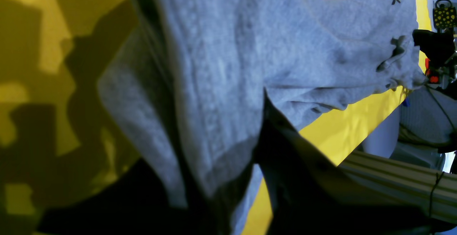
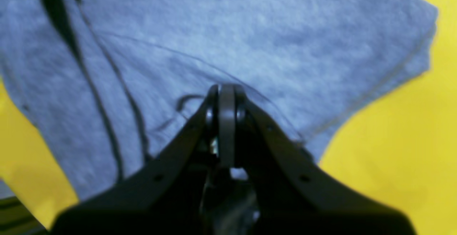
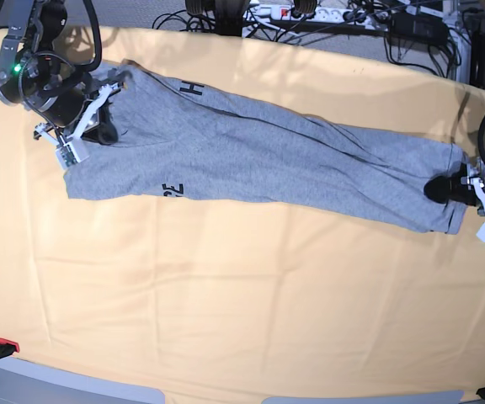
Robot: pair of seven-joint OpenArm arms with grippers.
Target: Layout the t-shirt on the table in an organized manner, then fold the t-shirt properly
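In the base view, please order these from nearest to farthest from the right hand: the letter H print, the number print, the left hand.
From the right hand, holding the t-shirt:
1. Number print, on the near edge; letter H print, on the far edge: too close to call.
2. Left hand, at the opposite end.

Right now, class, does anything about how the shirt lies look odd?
Yes. The t-shirt is stretched into a long creased band across the table, not laid flat, bunched between the right gripper and left gripper. Black lettering peeks from the folds.
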